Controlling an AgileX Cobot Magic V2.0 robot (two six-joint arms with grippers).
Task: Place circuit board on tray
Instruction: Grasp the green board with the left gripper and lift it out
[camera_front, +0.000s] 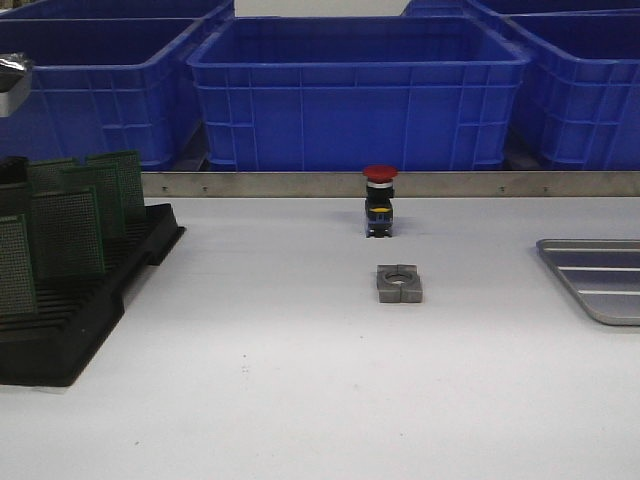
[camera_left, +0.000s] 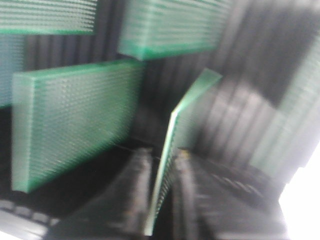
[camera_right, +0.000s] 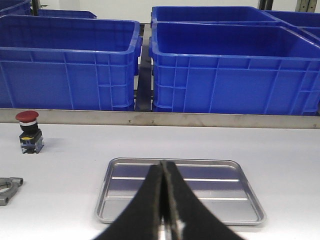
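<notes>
Several green perforated circuit boards (camera_front: 68, 232) stand upright in a black slotted rack (camera_front: 60, 340) at the left of the table. In the blurred left wrist view, my left gripper (camera_left: 161, 151) is closing on one circuit board (camera_left: 187, 105), seen edge-on and tilted, with a finger (camera_left: 135, 185) on each side of it, over the rack (camera_left: 235, 115). The silver-grey ribbed tray (camera_front: 600, 280) lies at the right edge of the table. In the right wrist view my right gripper (camera_right: 163, 166) is shut and empty, just in front of the tray (camera_right: 120, 200). Only part of my left gripper shows in the front view.
A red-capped push button (camera_front: 380, 200) and a grey metal block with a round hole (camera_front: 399, 283) stand mid-table. Blue plastic bins (camera_front: 355, 95) line the back behind a metal rail (camera_front: 480, 184). Other boards (camera_left: 65, 120) stand close beside the one between my left fingers.
</notes>
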